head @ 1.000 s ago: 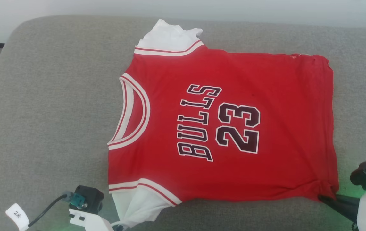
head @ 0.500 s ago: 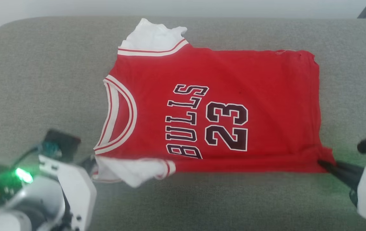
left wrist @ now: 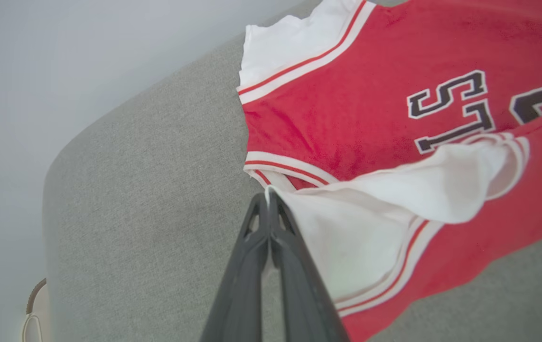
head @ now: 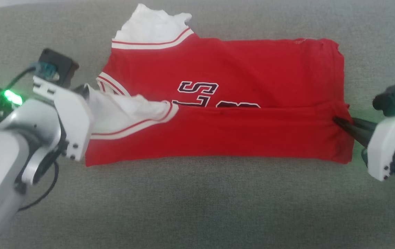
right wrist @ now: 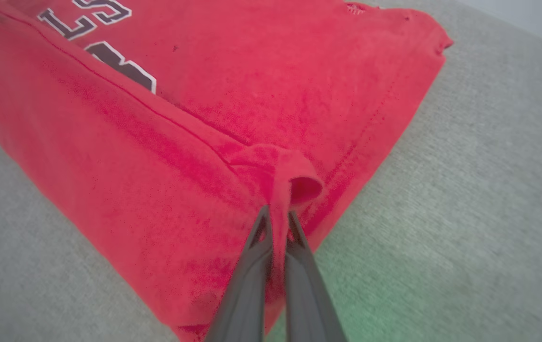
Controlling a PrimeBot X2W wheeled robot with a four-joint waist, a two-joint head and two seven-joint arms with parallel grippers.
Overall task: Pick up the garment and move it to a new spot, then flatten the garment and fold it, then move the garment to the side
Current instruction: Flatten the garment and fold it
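Observation:
The garment (head: 239,72) is a red jersey with white sleeves, striped trim and dark lettering, spread on a grey cushion. Its near half is lifted and folded back over the lettering, so just the top letters show. My left gripper (head: 84,90) is shut on the white sleeve (left wrist: 375,199) at the jersey's left end; in the left wrist view the fingertips (left wrist: 267,202) pinch the sleeve's corner. My right gripper (head: 337,121) is shut on a bunched red hem corner (right wrist: 290,173) at the right end.
The grey cushion (head: 197,207) stretches wide in front of the jersey, with more bare fabric at both ends. Its rounded far-left edge (left wrist: 90,137) meets a pale wall. A black cable (head: 42,197) hangs under my left forearm.
Both grippers have carried the jersey's near edge away from me, folding the near half over the number and most of the lettering. The head camera has also tilted down.

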